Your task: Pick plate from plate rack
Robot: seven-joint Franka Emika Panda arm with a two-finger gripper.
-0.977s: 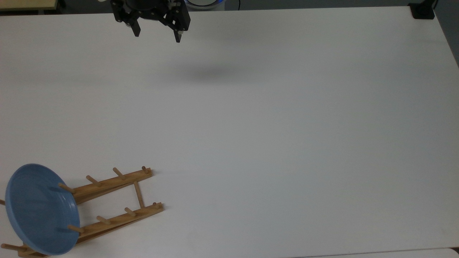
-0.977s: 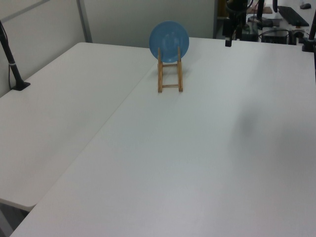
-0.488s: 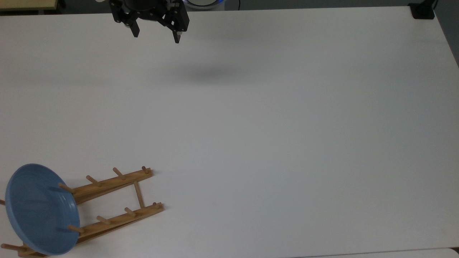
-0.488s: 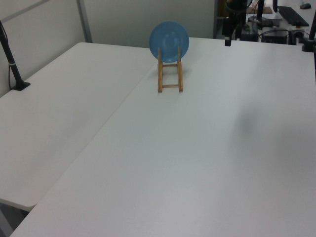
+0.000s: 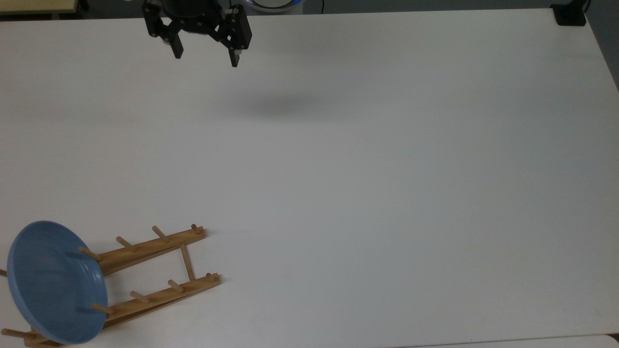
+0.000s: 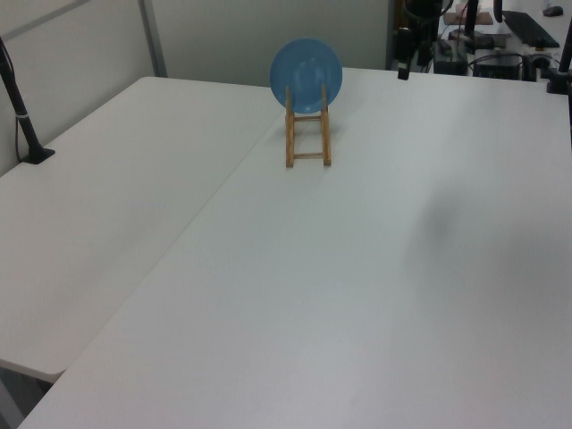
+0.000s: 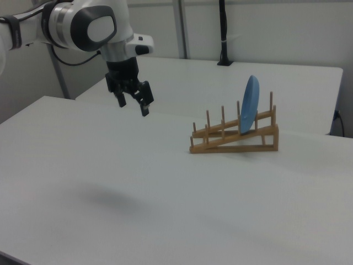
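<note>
The blue plate (image 5: 53, 282) stands on edge in the far slot of the wooden plate rack (image 5: 159, 263), at the top view's lower left. In the left view the plate (image 6: 307, 73) faces the camera behind the plate rack (image 6: 307, 134). The right view has the plate (image 7: 250, 104) edge-on in the plate rack (image 7: 237, 135). My gripper (image 5: 206, 56) hangs open and empty high over the table near the top view's upper edge, far from the rack. In the right view the gripper (image 7: 134, 105) hovers left of the rack. One dark finger of the gripper (image 6: 404, 70) appears in the left view.
A wide white table (image 5: 367, 183) spreads to the top view's right. A black post (image 6: 20, 107) stands at the left view's left on a second table. A black clamp (image 5: 569, 15) sits at the top view's upper right corner.
The gripper has shifted slightly toward the top view's left and a little lower in the picture, still open. Plate and rack have not moved.
</note>
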